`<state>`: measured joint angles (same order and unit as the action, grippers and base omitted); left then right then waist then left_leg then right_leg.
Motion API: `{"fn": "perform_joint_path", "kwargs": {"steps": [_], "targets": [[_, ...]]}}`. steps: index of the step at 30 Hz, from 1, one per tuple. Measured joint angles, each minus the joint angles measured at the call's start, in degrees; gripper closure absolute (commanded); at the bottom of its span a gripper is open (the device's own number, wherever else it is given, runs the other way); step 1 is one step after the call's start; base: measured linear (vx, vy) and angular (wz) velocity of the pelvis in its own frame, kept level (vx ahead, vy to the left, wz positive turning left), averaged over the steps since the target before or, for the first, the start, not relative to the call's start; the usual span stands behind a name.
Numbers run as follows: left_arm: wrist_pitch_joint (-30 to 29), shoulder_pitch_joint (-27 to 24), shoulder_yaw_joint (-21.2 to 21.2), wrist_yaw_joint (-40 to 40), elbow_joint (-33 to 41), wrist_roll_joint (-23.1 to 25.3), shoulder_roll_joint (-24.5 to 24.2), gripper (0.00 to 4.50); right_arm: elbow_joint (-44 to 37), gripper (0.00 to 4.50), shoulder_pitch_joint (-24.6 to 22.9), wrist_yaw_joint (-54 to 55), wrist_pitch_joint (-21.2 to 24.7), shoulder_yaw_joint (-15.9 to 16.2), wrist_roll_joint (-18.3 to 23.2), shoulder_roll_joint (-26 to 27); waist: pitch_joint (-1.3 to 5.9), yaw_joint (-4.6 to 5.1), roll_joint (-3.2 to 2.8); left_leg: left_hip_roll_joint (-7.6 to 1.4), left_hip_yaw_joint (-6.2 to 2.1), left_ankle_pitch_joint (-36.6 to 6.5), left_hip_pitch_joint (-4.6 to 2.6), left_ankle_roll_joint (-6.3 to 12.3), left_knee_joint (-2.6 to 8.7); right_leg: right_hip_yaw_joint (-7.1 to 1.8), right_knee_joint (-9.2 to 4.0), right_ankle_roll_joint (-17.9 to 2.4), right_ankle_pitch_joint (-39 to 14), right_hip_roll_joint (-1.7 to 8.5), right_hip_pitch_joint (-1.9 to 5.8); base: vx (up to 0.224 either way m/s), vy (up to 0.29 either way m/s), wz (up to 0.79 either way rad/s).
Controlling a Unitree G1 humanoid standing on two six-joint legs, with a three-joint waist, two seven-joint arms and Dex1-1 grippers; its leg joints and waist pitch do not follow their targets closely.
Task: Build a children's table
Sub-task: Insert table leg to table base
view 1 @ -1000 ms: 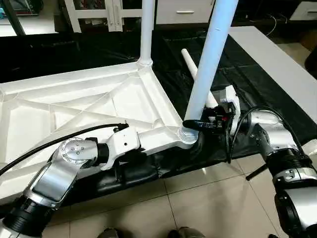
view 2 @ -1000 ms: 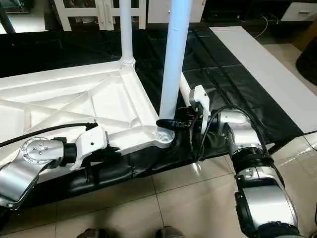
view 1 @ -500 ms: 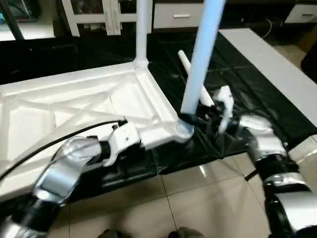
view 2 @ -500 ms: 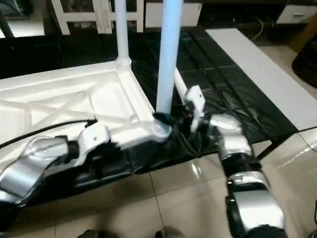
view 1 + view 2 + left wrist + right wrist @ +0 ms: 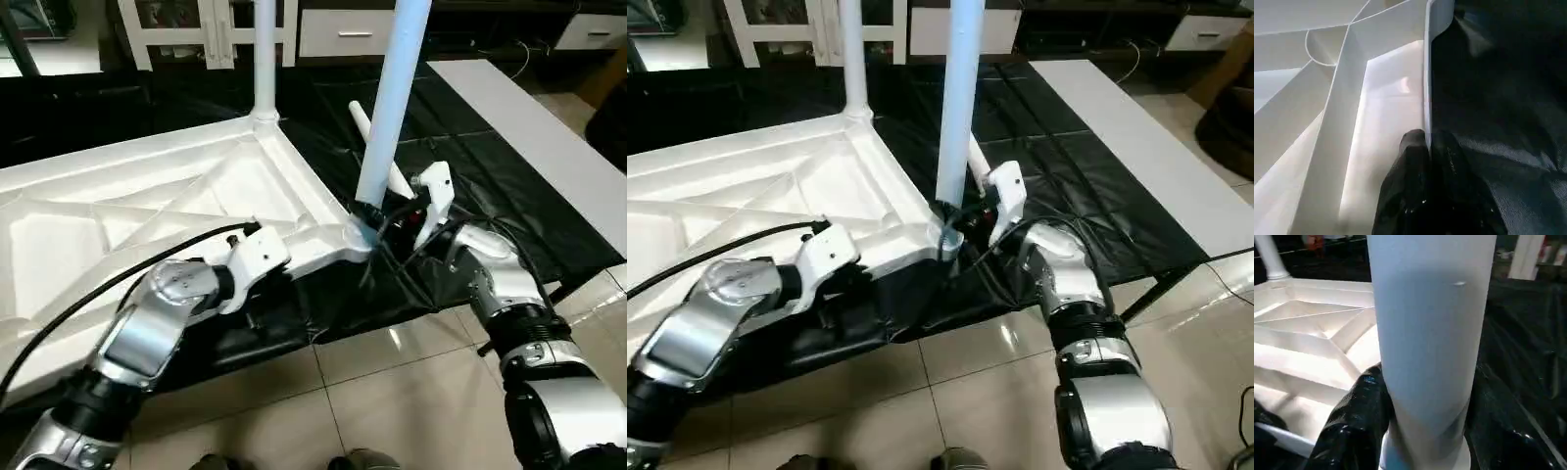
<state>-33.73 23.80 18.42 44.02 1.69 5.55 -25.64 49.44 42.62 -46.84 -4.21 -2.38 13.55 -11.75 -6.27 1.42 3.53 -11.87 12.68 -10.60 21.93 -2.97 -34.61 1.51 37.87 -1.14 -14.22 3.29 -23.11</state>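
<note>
My right fingers (image 5: 945, 217) clasp the upright leg (image 5: 958, 108) just above its corner socket (image 5: 947, 238); my clenched left fingers (image 5: 1427, 147) pinch the tabletop's rim (image 5: 1426, 88).

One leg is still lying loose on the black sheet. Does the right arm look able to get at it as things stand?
Probably not yet: the right gripper is clamped around the upright leg. The loose leg lies just behind it on the black sheet, unobstructed once the gripper lets go.
</note>
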Motion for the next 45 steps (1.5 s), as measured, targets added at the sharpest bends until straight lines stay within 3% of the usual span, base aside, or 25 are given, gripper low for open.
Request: {"fn": "perform_joint_path", "kwargs": {"steps": [9,14,17,22,31,37,45], "targets": [[0.6,-0.58,0.4,0.01,1.29,0.41,-0.4,4.5,-2.36,2.63,-1.76,1.15,0.04,-1.61,0.69,1.66,-0.04,0.1,0.26,0.0,0.0,-0.01,0.12,0.01,0.16,0.0,-0.33,0.06,0.05,-0.04,-0.03,0.0,0.0,0.0],[4.75,-3.0,0.59,5.21,4.12,-1.58,-4.96,4.5,-4.27,2.63,-1.75,-10.63,6.21,-1.09,3.33,-2.55,-0.02,0.09,0.4,-0.02,0.06,-0.02,0.24,0.49,0.42,0.03,-0.82,0.07,0.04,-0.1,-0.02,0.0,0.0,0.0],[7.63,-4.7,0.48,8.65,5.52,-3.59,-7.98,4.5,-5.59,2.63,-1.76,-20.44,10.18,1.34,4.29,-6.92,0.02,-0.21,0.46,-0.01,0.12,-0.11,0.24,0.62,0.43,0.03,-0.87,0.07,0.04,-0.08,0.01,0.0,0.0,0.0],[9.32,-5.84,0.19,12.01,5.87,-5.13,-10.16,4.5,-6.28,2.63,-1.95,-28.29,11.39,3.6,3.86,-9.73,0.05,-0.43,0.53,-0.02,0.12,-0.07,0.16,0.56,0.41,0.05,-0.86,0.07,0.03,-0.06,0.06,0.0,0.0,0.0],[10.45,-5.45,0.24,12.69,4.1,-5.38,-9.93,4.5,-6.3,2.64,-2.85,-29.06,8.3,3.35,2.94,-9.6,0.02,-0.55,0.45,0.0,0.13,-0.12,0.02,0.26,0.4,0.02,-0.8,0.07,0.04,-0.03,0.17,0.0,0.0,0.0],[11.12,-5.32,0.24,12.98,3.6,-5.45,-9.77,4.5,-6.61,2.64,-5.26,-28.44,-0.14,2.87,2.51,-8.72,-0.08,-0.82,0.24,0.0,0.14,-0.12,0.03,0.26,0.43,0.02,-0.81,0.07,0.04,-0.03,0.16,0.0,0.0,0.0],[11.37,-5.34,0.22,13.31,3.69,-5.75,-9.86,4.5,-6.36,2.64,-6.37,-28.44,-5.5,2.64,2.55,-8.08,-0.2,-1.11,-0.04,-0.01,0.15,-0.03,0.04,0.4,0.56,0.03,-0.82,0.08,0.03,-0.03,0.09,0.0,0.0,0.0]]}}
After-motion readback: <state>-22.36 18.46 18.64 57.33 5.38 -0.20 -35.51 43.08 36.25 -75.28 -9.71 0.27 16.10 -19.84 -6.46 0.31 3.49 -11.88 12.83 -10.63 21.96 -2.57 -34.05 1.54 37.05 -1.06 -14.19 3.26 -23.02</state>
